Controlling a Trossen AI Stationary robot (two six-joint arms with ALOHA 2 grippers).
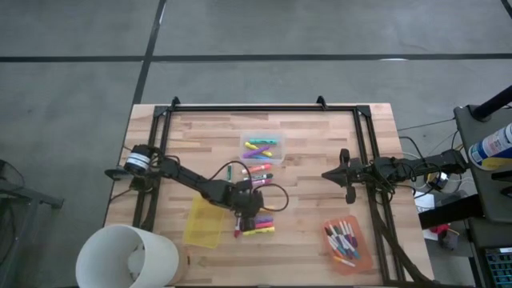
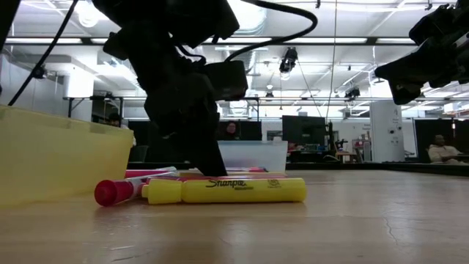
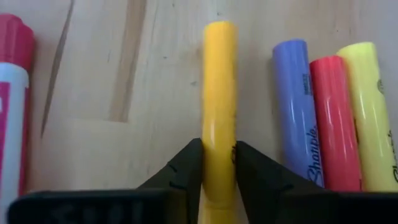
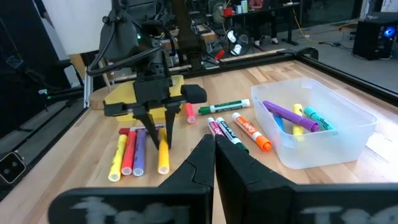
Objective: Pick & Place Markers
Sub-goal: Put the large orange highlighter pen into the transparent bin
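Note:
My left gripper point(image 1: 248, 213) is down over the table's middle near part, shut on a yellow marker point(image 3: 219, 81). Beside that marker lie a blue one point(image 3: 297, 106), a red one point(image 3: 331, 118) and a yellow one point(image 3: 370, 112), flat on the wood. More thin white markers point(image 1: 258, 170) with coloured caps lie loose farther back. A yellow Sharpie marker point(image 2: 227, 191) lies nearest in the low view, in front of the left gripper point(image 2: 211, 163). My right gripper point(image 1: 332, 174) waits shut above the table's right half, touching nothing. My left gripper pinches the yellow marker's barrel point(image 3: 219, 134) between its two fingertips point(image 3: 189, 163), coming from above and pointing down. Most of the marker sticks out ahead of the fingers point(image 4: 163, 155). Whether it is lifted or lies on the wood, I cannot tell.
A yellow bin point(image 1: 204, 222) sits just left of the left gripper. A clear bin point(image 1: 262, 146) with markers stands toward the far edge, and an orange bin point(image 1: 346, 244) with markers at the near right. A white cylinder point(image 1: 128, 256) stands off the near left corner. Black frame rails point(image 1: 264, 107) border the table.

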